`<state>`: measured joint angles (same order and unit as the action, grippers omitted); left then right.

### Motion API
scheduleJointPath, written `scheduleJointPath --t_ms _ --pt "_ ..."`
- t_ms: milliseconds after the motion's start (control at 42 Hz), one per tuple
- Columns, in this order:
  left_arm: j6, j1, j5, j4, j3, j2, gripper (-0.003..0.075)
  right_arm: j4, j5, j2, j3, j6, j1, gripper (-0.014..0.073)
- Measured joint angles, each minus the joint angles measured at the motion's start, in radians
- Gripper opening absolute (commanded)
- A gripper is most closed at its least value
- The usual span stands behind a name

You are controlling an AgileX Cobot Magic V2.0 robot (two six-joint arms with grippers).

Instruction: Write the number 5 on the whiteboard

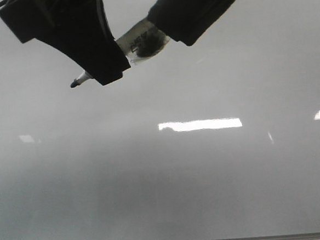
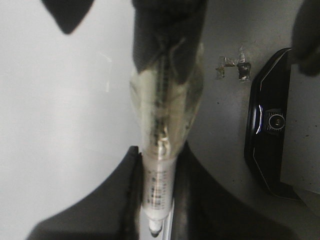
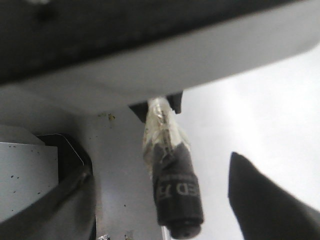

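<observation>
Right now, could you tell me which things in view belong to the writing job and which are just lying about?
For the job:
- whiteboard, no 5 visible on it yet
- marker
- left gripper, clamped on the marker
- right gripper, open around the marker's dark end

Lying about:
- black device beside the board
- tape scraps

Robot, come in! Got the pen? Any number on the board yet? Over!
Left gripper shut on marker, tip bare. Right gripper at marker's tail, grip unclear. Whiteboard blank, no 5 yet. Nothing in the way.
</observation>
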<state>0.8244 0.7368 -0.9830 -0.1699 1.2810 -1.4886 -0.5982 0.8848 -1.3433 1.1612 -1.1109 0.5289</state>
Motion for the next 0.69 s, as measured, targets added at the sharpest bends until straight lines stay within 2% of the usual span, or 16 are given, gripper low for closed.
scheduleJointPath --t_ms 95,310,453,572,691 --pt "0.0 0.0 0.002 0.0 0.0 0.0 -0.002 -0.002 -0.004 -0.001 0.0 0.0 0.0 0.0342" --pt "0.0 0.0 0.002 0.0 0.0 0.0 -0.002 -0.01 -0.019 -0.002 0.0 0.0 0.0 0.0241" --pt "0.007 0.0 0.002 0.002 0.0 0.0 -0.001 -0.013 -0.028 -0.002 0.0 -0.001 0.0 0.0042" --pt "0.008 0.0 0.0 0.006 0.0 0.0 0.0097 -0.017 -0.028 -0.009 0.0 -0.001 0.0 -0.0047" --pt "0.006 0.0 -0.004 0.008 0.0 -0.002 0.0291 -0.023 -0.025 -0.019 0.002 -0.001 0.0 -0.007"
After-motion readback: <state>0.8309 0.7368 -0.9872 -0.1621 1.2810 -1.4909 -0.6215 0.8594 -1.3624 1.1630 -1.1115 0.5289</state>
